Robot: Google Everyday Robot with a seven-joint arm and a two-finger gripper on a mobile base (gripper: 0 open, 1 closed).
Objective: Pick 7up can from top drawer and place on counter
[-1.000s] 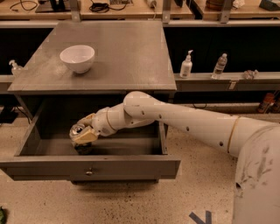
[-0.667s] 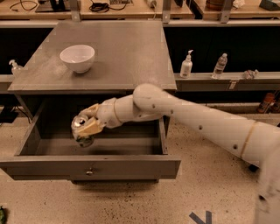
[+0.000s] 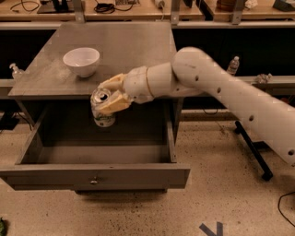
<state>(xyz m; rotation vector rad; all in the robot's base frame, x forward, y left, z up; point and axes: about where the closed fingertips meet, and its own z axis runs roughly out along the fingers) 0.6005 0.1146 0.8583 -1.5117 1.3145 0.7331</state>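
Note:
The 7up can (image 3: 102, 109) has a silver top with a pull tab and greenish-silver sides. My gripper (image 3: 107, 97) is shut on it and holds it upright in the air, above the open top drawer (image 3: 94, 175) and level with the front edge of the counter (image 3: 124, 50). The drawer is pulled out, with a small round knob (image 3: 94, 181) at the centre of its front panel. Its inside looks bare. My white arm reaches in from the right.
A white bowl (image 3: 81, 61) stands on the left part of the counter. A pale wooden bench with cables runs behind (image 3: 138, 9). Small bottles stand on shelves at the left (image 3: 15, 71) and right (image 3: 233, 65). A black stand leg (image 3: 251, 150) is on the floor to the right.
My gripper has lifted the can up out of the drawer, from near its floor to the height of the counter's front edge. The arm has risen with it.

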